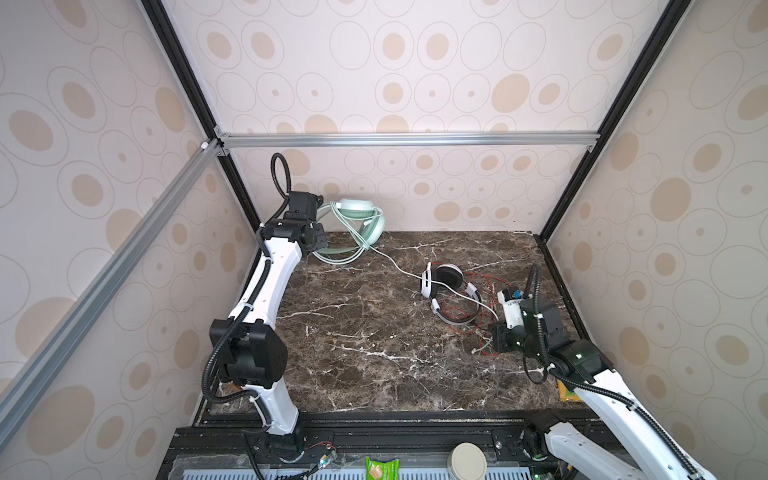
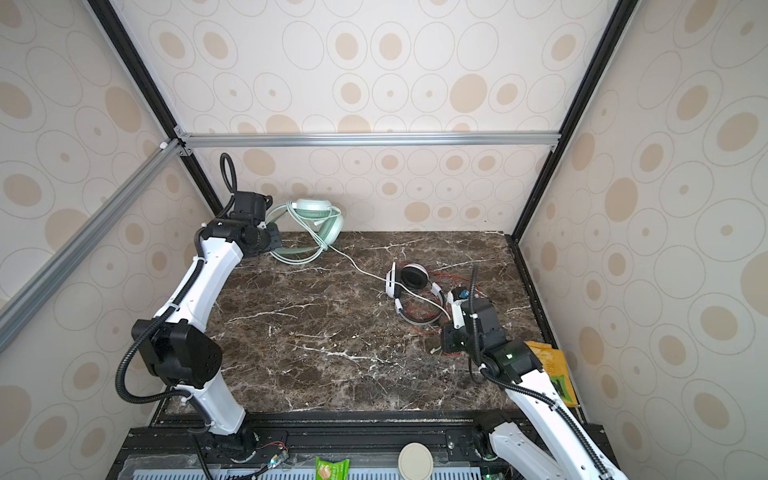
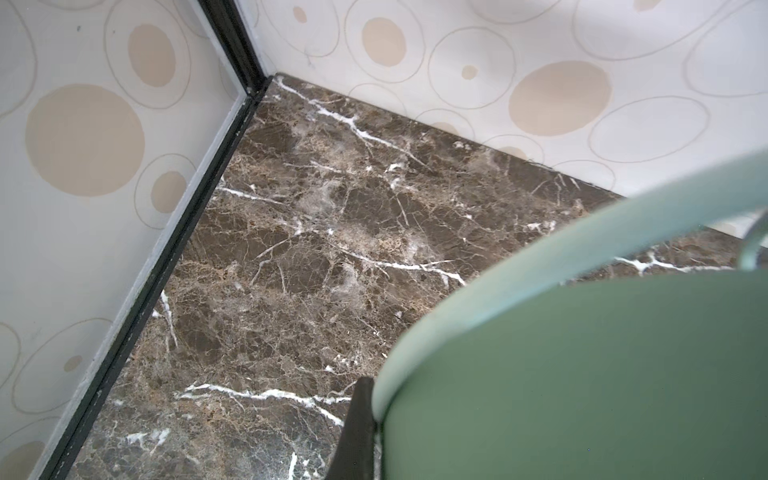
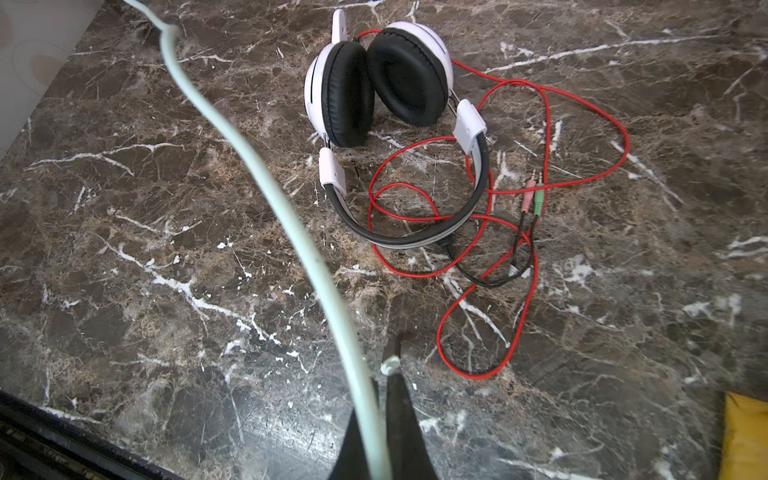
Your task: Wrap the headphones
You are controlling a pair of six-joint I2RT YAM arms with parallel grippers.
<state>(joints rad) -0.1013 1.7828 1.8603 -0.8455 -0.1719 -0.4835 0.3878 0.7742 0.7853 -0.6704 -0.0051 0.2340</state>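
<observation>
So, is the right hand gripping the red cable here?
No, the right hand is shut on the pale green cable; the red cable lies loose on the table.

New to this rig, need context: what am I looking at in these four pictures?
Two robot arms at a marble table. Two pictures look down from one overhead stereo camera; the other two come from a camera on each wrist. The left end effector grips the mint-green headset by its band. The right end effector is shut on that headset's pale green cable, which crosses over the white headset lying among its loose red cable.
</observation>
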